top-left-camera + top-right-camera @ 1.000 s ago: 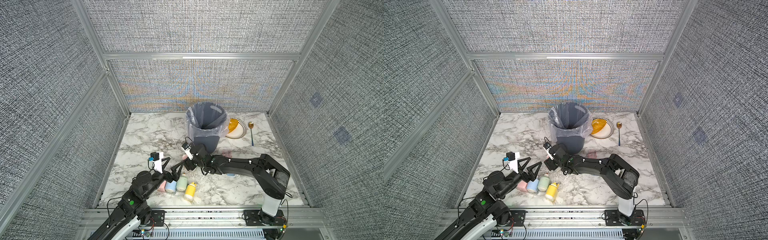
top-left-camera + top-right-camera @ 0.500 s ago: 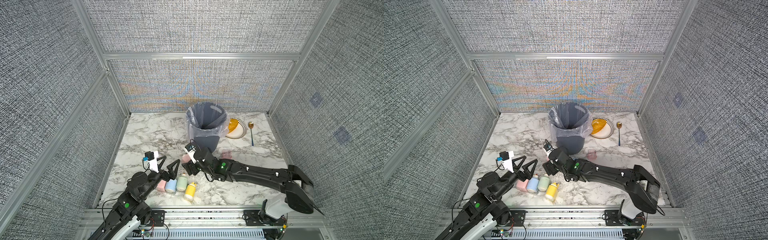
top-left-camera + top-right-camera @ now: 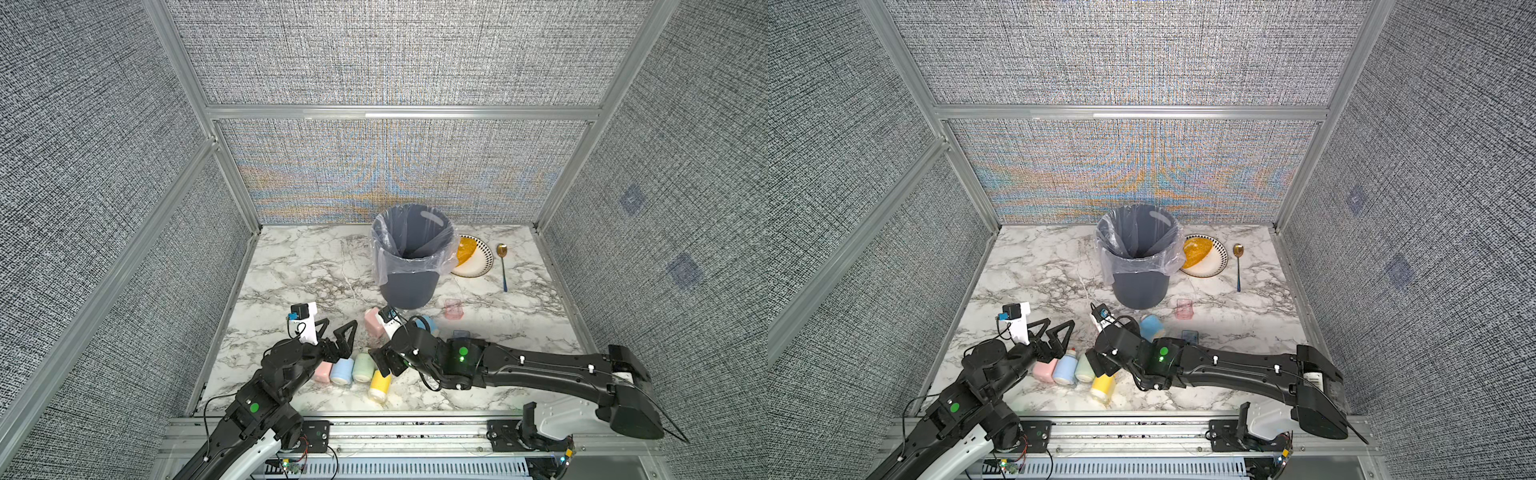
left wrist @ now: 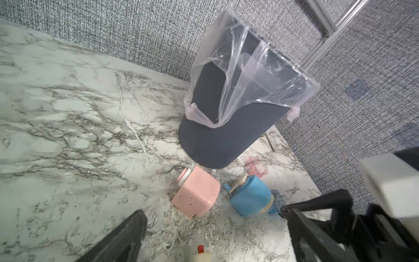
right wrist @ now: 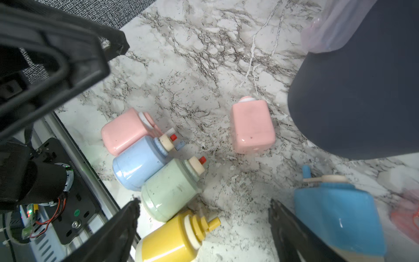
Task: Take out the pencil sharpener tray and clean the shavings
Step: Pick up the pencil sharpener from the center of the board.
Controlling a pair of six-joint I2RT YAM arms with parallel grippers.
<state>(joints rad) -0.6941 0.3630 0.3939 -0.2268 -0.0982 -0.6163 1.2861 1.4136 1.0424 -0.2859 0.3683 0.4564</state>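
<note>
Right gripper [image 5: 204,203] stood wide apart, empty, near green sharpener [image 5: 170,188]; left gripper [image 3: 340,323] likewise apart; step judged fetching it, requiring a squared descent and closure.

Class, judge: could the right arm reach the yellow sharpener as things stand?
Probably yes: the right gripper hangs open over the yellow sharpener, nothing covers it, though the green sharpener beside it crowds one side.

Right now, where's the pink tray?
In both top views, the pink tray lies on the table just right of the bin's base, beyond the bright blue sharpener.
</note>
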